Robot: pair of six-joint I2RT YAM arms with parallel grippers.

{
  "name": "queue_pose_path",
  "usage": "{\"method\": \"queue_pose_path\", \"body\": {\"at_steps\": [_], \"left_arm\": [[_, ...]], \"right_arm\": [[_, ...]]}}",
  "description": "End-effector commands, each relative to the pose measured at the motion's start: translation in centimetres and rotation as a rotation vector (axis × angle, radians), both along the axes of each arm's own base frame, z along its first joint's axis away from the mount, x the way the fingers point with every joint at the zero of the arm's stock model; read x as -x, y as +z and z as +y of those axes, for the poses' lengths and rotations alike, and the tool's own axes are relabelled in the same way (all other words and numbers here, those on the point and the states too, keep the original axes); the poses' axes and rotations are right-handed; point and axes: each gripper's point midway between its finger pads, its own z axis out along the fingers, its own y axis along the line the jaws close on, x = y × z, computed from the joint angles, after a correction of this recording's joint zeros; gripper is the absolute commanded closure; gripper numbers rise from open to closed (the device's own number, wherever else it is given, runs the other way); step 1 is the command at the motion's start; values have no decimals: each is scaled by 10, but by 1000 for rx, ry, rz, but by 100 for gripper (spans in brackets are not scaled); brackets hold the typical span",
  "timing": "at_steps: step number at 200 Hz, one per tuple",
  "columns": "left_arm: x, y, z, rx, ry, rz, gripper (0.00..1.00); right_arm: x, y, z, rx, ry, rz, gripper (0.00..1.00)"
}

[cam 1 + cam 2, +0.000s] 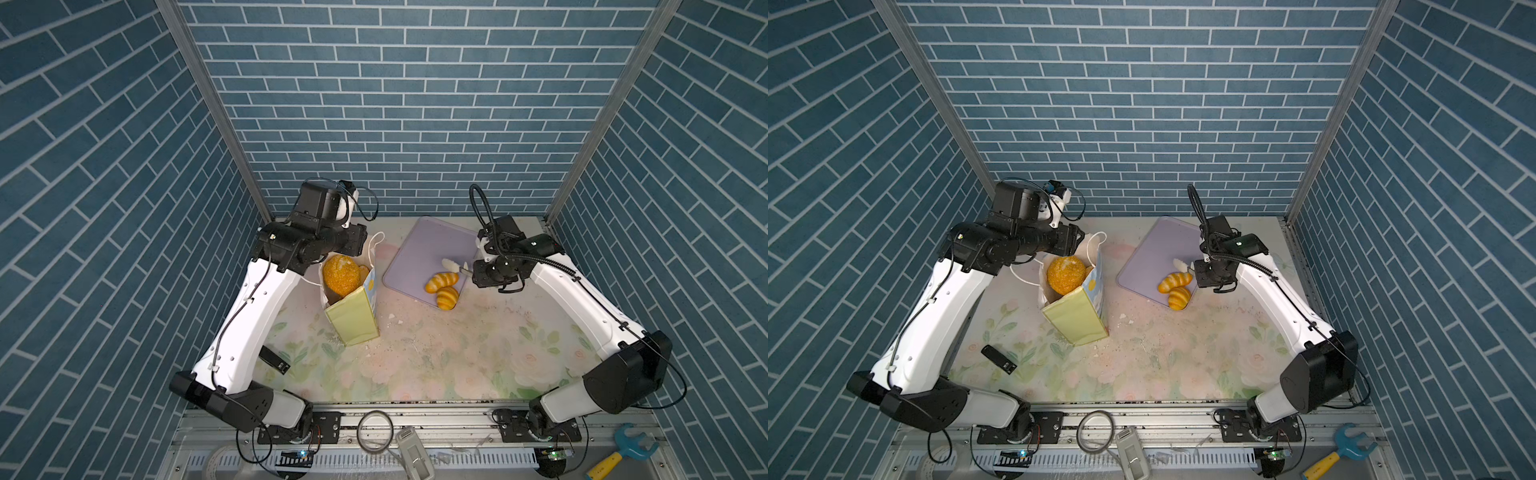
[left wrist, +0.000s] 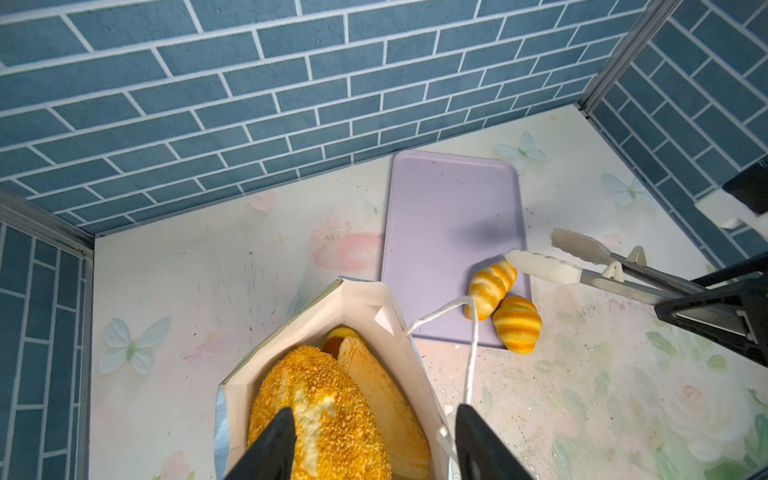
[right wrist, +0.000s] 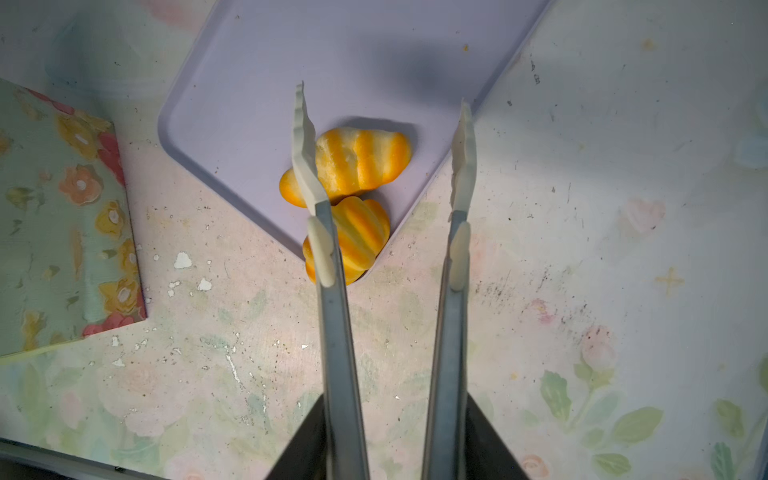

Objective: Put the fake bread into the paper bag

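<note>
Two rolls [image 3: 361, 160] at tray [image 3: 291, 62] corner: look light, glossy, slippery; pinch across middle. Right gripper [image 3: 392, 419] clamps tongs [image 3: 336, 332], tips spread; left gripper [image 2: 374, 424] jaws wide above paper bag [image 2: 365, 307].

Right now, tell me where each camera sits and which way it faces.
Top views: high above the front edge, looking down at the table; left arm and right arm show.
Left wrist: above the paper bag, looking into it at the seeded loaf, lavender tray beyond; its black jaws stand apart.
Right wrist: over the tray's corner, looking down the tongs at two striped rolls; its jaws clamp the tongs.
Shared: every view shows tray and rolls.
</note>
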Motion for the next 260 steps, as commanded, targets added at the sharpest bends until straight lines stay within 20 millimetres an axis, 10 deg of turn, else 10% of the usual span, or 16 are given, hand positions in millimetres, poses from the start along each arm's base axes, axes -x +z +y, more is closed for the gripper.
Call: {"method": "queue_pose_path", "body": {"at_steps": [1,45,98,119,184,260], "left_arm": [[8,-11,-21,-29,-91,65,36],[-6,-48,-48,-44,-153,214,41],[-48,-15,-58,-9,-96,83,100],[-70,7,-56,-2,-56,-2,100],[-92,-38,-64,-74,-46,96,100],[-98,-44,-83,-37,-63,107,92]], "right_arm": [[1,9,0,-39,-26,-25,55],[-1,2,-2,-31,-21,-9,55],[-8,-2,0,-44,-14,-15,55],[-13,-7,4,-50,-3,-8,56],[-24,-19,9,-55,14,17,55],[-29,-24,5,-53,7,20,54]]}}
